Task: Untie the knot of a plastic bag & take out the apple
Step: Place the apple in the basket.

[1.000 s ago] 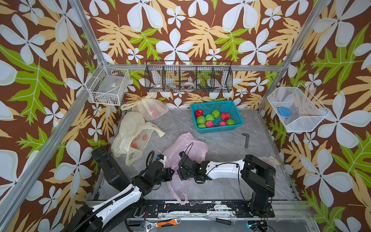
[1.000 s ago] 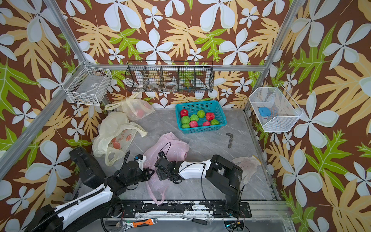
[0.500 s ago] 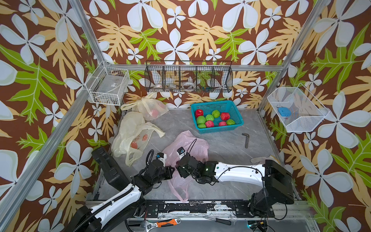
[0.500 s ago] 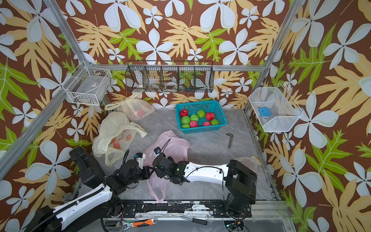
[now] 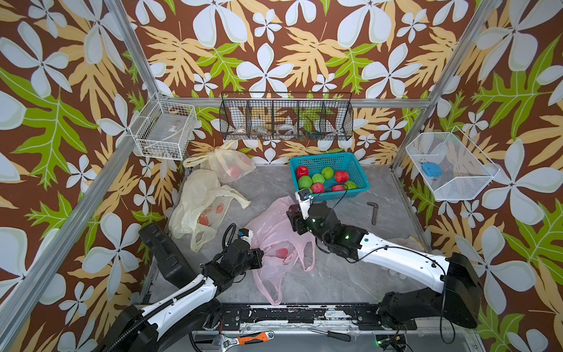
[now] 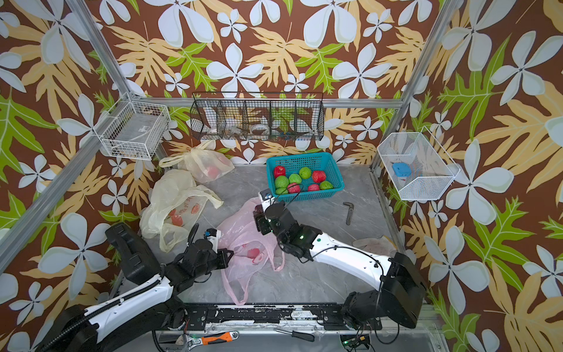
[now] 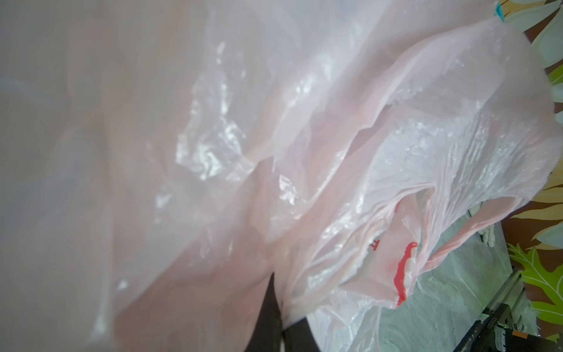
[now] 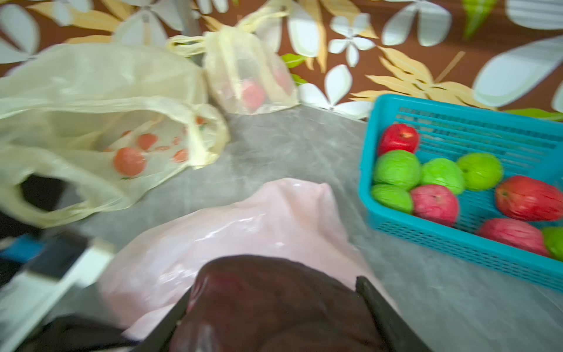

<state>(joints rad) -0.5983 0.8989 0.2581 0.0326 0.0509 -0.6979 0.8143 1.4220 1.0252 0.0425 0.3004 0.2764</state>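
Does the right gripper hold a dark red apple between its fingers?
Yes, the dark red apple sits clamped inside the right gripper.

Setting: robot test cell, lab or workshop | Evidence: aluminium frame (image 5: 390,103) walled with flower-print panels (image 5: 274,36); grey marble-look tabletop (image 5: 335,274); two robot arms (image 5: 396,253) bolted to a scuffed front rail (image 5: 289,314); wire baskets (image 5: 286,117) hung on walls; wrench (image 5: 243,338) and screwdriver (image 5: 330,334) beside the rail.

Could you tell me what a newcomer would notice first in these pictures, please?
A crumpled pink bag lies mid-table, pinched by the shut left gripper. Over its far end the right gripper holds a dark red apple. Behind stands a blue basket of red and green apples.
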